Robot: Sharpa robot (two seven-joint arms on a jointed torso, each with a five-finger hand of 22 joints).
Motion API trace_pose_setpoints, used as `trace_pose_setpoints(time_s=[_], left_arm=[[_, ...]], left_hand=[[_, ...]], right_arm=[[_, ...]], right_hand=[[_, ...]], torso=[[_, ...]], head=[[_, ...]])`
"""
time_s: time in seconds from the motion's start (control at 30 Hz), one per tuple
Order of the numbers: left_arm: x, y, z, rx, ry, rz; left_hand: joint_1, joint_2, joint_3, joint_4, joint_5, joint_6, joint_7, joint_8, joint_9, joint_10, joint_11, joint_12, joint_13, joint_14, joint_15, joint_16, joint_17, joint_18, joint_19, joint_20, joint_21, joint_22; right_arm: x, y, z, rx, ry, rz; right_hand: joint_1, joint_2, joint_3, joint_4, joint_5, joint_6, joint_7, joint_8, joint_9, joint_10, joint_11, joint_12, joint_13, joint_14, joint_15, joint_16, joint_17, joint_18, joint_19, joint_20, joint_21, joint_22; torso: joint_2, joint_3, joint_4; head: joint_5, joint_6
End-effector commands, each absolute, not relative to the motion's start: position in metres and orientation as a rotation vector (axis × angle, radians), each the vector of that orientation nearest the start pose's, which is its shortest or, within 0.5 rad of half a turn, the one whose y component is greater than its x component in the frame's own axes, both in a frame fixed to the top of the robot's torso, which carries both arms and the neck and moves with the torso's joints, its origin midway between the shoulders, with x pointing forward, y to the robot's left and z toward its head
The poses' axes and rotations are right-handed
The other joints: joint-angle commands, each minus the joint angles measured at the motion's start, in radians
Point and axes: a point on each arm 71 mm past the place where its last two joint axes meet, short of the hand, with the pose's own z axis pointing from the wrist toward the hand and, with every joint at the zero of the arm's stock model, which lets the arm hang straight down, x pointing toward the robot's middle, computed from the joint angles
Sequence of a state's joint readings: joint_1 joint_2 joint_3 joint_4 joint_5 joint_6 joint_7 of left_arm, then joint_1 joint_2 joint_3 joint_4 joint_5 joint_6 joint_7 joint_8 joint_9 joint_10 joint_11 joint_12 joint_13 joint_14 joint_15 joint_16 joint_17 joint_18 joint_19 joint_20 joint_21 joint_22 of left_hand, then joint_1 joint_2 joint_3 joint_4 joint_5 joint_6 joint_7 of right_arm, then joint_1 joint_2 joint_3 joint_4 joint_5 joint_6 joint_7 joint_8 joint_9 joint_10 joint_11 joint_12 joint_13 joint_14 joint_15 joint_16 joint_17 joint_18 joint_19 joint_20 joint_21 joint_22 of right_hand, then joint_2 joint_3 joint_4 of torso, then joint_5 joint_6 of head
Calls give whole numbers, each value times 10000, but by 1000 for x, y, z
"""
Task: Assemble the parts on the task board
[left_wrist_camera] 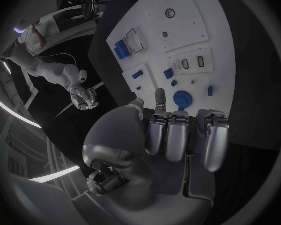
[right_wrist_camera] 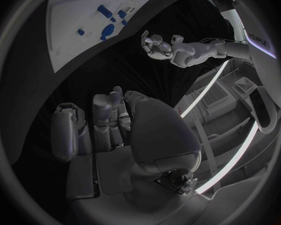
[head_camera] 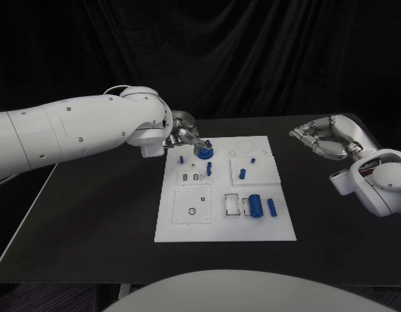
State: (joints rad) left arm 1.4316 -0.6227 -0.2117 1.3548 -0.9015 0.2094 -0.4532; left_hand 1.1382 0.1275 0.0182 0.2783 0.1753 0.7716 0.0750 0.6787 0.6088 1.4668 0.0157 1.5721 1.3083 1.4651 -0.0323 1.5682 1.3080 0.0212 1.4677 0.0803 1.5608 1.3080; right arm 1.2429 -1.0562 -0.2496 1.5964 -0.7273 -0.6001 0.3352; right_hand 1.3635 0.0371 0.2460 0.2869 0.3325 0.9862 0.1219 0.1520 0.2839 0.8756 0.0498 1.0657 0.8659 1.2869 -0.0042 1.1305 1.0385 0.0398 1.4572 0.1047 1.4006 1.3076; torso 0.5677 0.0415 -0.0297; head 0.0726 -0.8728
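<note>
My left hand (head_camera: 183,135) is at the far left corner of the white board (head_camera: 221,229), fingers (left_wrist_camera: 167,130) pointing toward a round blue part (head_camera: 204,152) that sits there. In the left wrist view one fingertip lies right beside that part, but with a gap between them, the fingers well above the board; I do not have it pinched, and the other fingers are curled toward the palm. I judge the hand is placed so because it is only passing above this round piece, which stays on the board. My right hand (head_camera: 327,138) hangs off the board's right side, above the black table (head_camera: 88,214), well apart from every part; its fingers are bent inward, nothing shows in them, and I judge it parked clear to leave the left arm room. Loose blue parts remain on the board: two short pegs (head_camera: 242,173) near the middle, a thick cylinder (head_camera: 255,204) with a slimmer pin (head_camera: 271,207) beside it at the near right. Several sockets, including the plate (head_camera: 193,207) at the near left, stand unfilled, so I judge assembly is at an early stage.
</note>
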Motion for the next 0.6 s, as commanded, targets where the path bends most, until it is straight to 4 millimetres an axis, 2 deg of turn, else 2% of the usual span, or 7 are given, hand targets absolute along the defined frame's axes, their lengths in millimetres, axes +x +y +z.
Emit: trace_pose_setpoints(time_s=[0.03,0.17,0.27,0.43,0.6], left_arm=[[518,150,-188,-155,24176,-3957],[518,145,-194,-147,24357,-3648],[518,144,-200,-213,24513,-3326],[518,141,-208,-406,24595,-3039],[518,137,-218,-707,24538,-2973]], left_hand=[[136,-15,17,-56,61,-45,-15,63,129,1040,-107,-13,2625,1057,-87,26,2628,-92,639,-72,-35,2158],[257,-32,63,-104,118,-40,-36,61,258,1040,-126,-13,2625,1057,-105,26,2628,-74,583,-89,-57,2091],[276,-57,66,-95,115,-73,-29,-45,306,1040,-129,-13,2625,1057,-119,26,2628,-24,423,-102,-119,1894],[285,-74,73,-84,133,-90,-14,-209,346,1040,-125,-13,2625,1057,-128,26,2628,13,308,-115,-169,1748],[418,-96,161,-183,328,0,-27,-491,444,1040,-139,-13,2625,1057,-148,26,2628,53,199,-138,-235,1590]], right_arm=[[445,-295,-210,4344,14908,9396],[445,-295,-210,4368,14942,9376],[445,-294,-211,4374,14969,9382],[446,-293,-212,4407,15059,9371],[446,-293,-214,4434,15121,9355]], right_hand=[[129,-33,66,9,82,44,-5,33,9,51,29,-18,-25,-76,-25,-43,-23,68,-78,-4,-45,2008],[182,-79,114,-5,156,24,-1,28,7,37,30,-50,-79,-89,-25,-57,-36,73,-92,-5,-70,2002],[207,-93,139,-9,193,21,1,29,8,48,30,-50,-85,-91,-24,-59,-37,77,-103,-5,-90,1996],[237,-115,169,-12,239,15,4,30,8,57,32,-52,-96,-91,-24,-57,-34,82,-114,-6,-110,1990],[284,-142,219,-18,308,-5,12,25,7,-8,35,-111,-186,-109,-20,-79,-59,95,-148,-4,-165,1973]], torso=[[26,64,-63],[3,54,-46],[29,74,-75],[96,106,-140],[151,132,-190]], head=[[-52,2],[-111,2],[-105,2],[-3,2],[131,2]])
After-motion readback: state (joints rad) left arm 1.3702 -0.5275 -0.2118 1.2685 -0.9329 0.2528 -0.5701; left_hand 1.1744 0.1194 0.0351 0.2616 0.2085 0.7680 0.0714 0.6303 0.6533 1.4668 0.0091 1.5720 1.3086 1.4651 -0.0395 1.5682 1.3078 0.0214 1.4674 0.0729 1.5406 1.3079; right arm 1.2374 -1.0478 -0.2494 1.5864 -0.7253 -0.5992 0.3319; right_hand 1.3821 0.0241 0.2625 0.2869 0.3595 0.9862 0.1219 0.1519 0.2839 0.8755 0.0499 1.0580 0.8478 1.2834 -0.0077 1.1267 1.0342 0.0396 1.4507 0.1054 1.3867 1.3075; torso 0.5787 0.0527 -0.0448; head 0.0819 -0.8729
